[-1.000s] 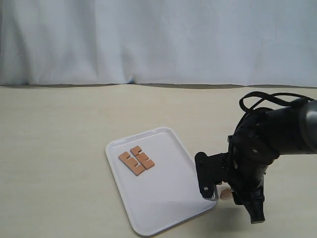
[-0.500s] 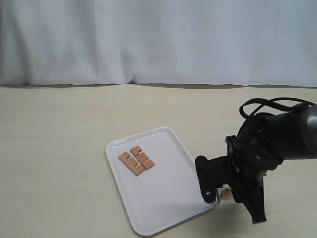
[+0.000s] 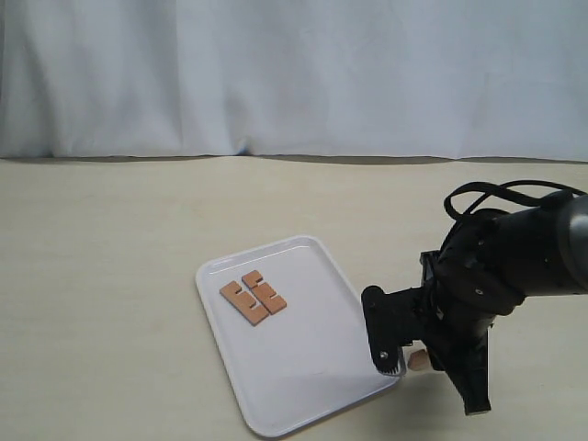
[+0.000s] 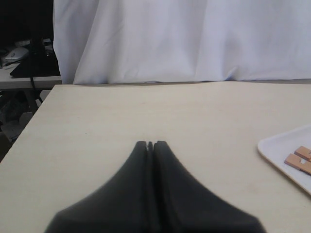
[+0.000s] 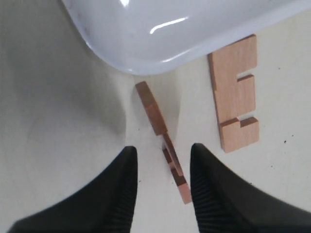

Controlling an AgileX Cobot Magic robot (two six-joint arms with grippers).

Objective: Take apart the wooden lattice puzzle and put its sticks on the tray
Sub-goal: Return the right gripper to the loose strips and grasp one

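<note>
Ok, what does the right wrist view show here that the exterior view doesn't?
Only the right wrist view: two sticks on the table off the tray corner, one flat, one on edge between the fingers of the open right gripper. Only the exterior view: two more sticks lying on the tray, and the white curtain. Both: the tray and the right gripper at its corner.

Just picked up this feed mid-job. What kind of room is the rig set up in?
Probably a lab or robot data-collection bench rather than a home. A white curtain screens off the back, the work surface is a plain pale table, and a cluttered desk with cables stands beyond it.
</note>
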